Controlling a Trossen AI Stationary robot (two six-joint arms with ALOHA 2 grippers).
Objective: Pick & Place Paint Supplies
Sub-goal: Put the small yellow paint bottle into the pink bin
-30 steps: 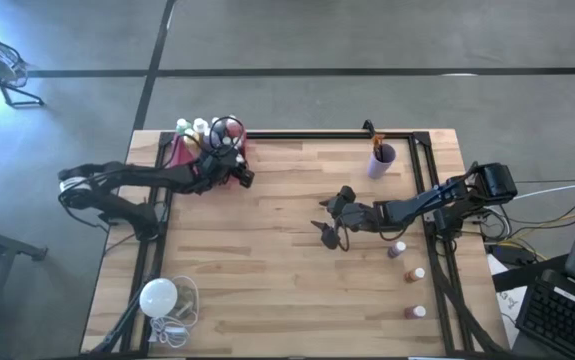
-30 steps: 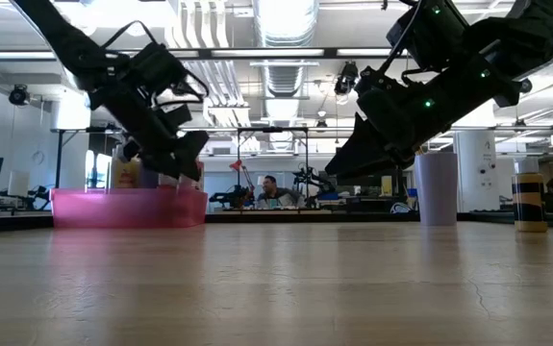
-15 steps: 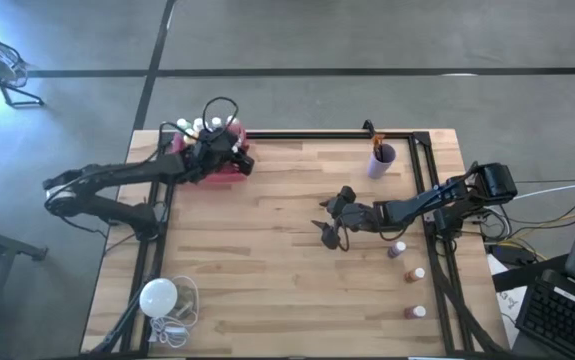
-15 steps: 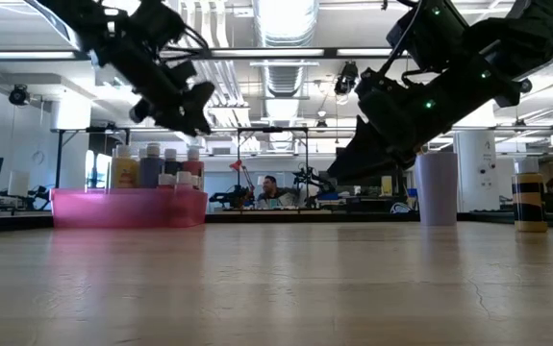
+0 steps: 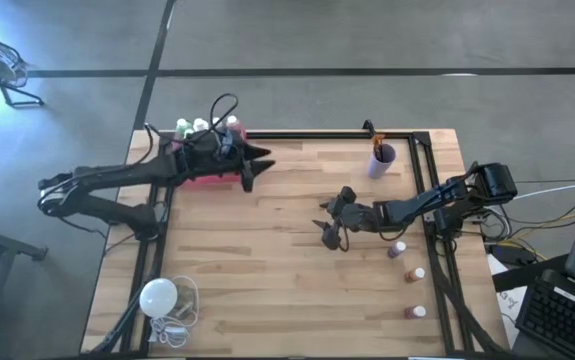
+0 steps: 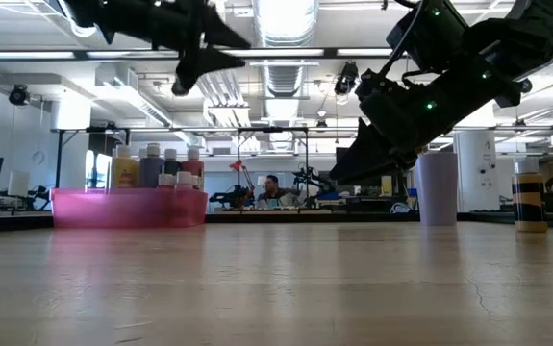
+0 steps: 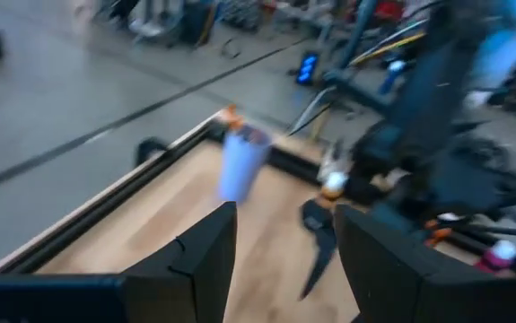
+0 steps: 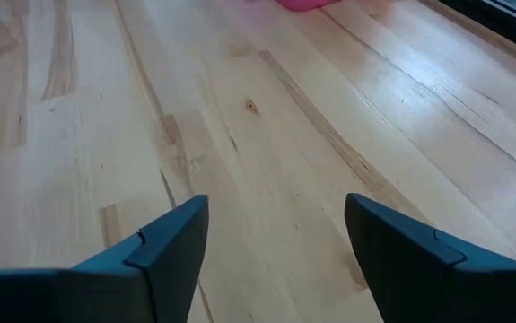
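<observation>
Wooden worktop (image 5: pixel 267 260) with a black frame along the far and side edges. Pink tray (image 6: pixel 127 207) sat at the far left corner holding bottles (image 6: pixel 156 165); four taller ones plus two shorter caps showed in the low view, exact total unclear. Lilac cup (image 5: pixel 381 160) stood at the far right with a dark brush (image 5: pixel 374 139) in it. Three small bottles, one purple and two brownish, stood in a line near the right edge, well apart from the tray. White bulb (image 5: pixel 158 297) with its cord lay at the near left corner. Left claw (image 5: pixel 250 168) hung raised just beside the tray, fingers apart, holding nothing. Right claw (image 5: pixel 331 232) hovered mid-worktop near the small bottles, fingers spread, empty; bare wood lay ahead of it. People sat in the room behind.
</observation>
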